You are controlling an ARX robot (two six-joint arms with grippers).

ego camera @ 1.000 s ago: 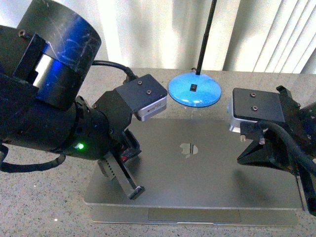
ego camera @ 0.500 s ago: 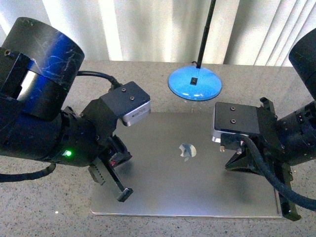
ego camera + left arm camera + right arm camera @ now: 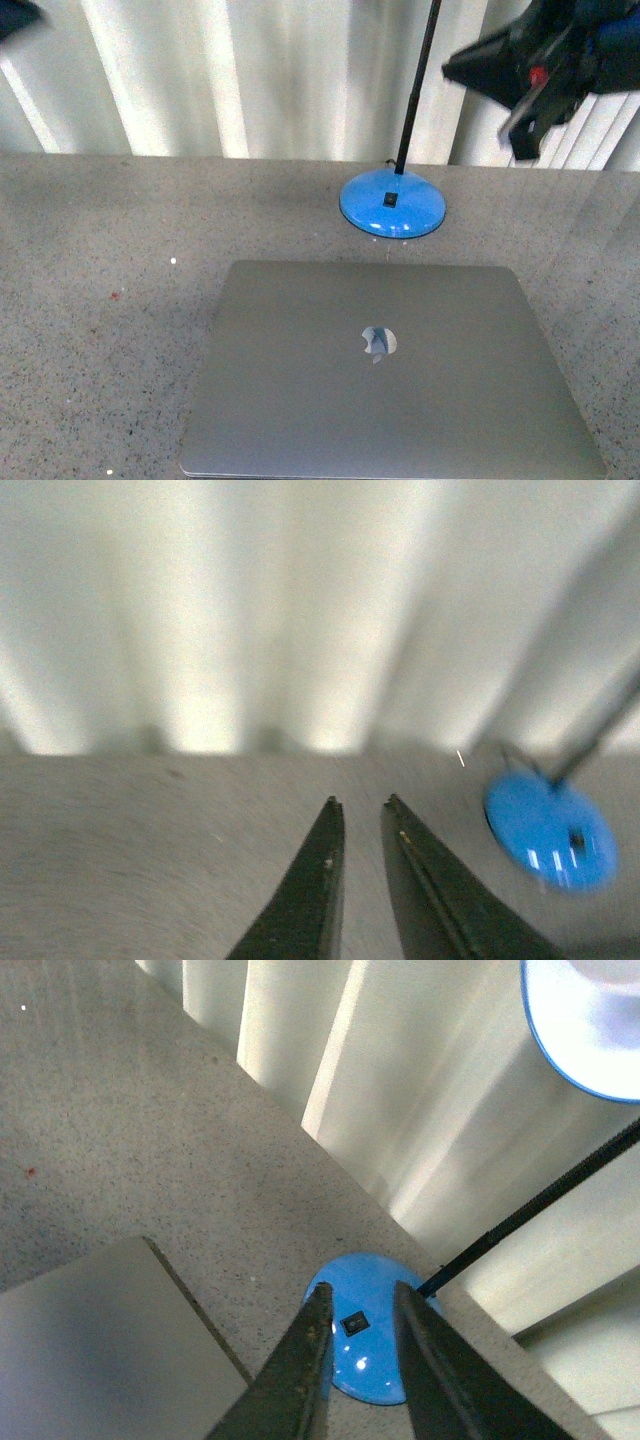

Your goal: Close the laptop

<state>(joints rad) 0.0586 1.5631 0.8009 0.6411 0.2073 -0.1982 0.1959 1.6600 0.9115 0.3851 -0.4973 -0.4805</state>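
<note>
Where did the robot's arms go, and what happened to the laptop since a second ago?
Both arms lifted up and away from the laptop. The left gripper and right gripper now hang in the air, holding nothing. The lid, a little raised a second ago, lies flat and closed. The blue lamp base stayed put.

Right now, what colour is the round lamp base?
The lamp base is bright blue, clearest in the front view.
</note>
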